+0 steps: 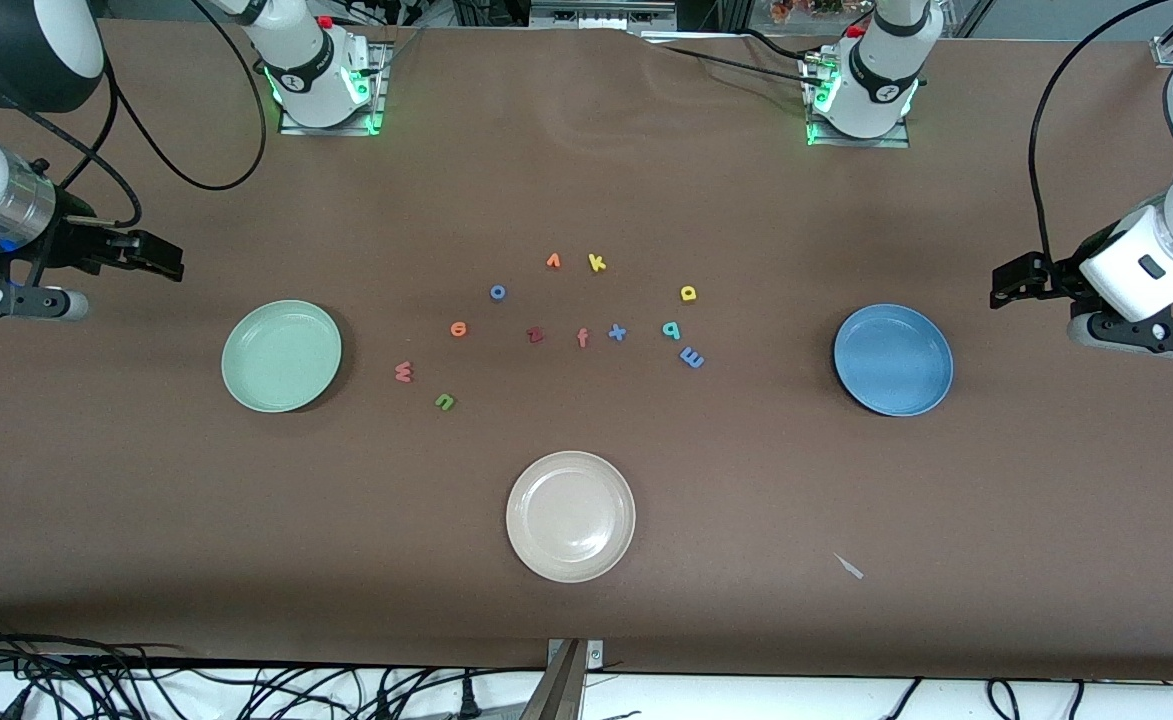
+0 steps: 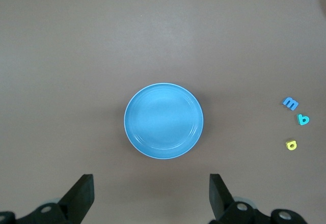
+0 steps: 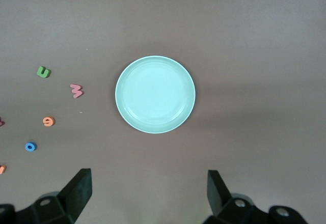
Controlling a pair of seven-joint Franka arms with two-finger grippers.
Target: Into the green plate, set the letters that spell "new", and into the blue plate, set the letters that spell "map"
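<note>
Your left gripper [image 1: 1008,282] and right gripper [image 1: 161,257] hang spread and empty at the desk's [image 1: 586,180] ends. Both the green plate [image 1: 281,356] and the blue plate [image 1: 893,360] lie bare; the letters n [image 1: 444,402], e [image 1: 459,329], w [image 1: 403,372], m [image 1: 692,357], a [image 1: 688,293] and p [image 1: 672,329] wait between them, loosely spaced with open desk around.

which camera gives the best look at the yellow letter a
The left wrist view shows the yellow a largest, beside the teal p. The front view shows it small; the right wrist view misses it.
</note>
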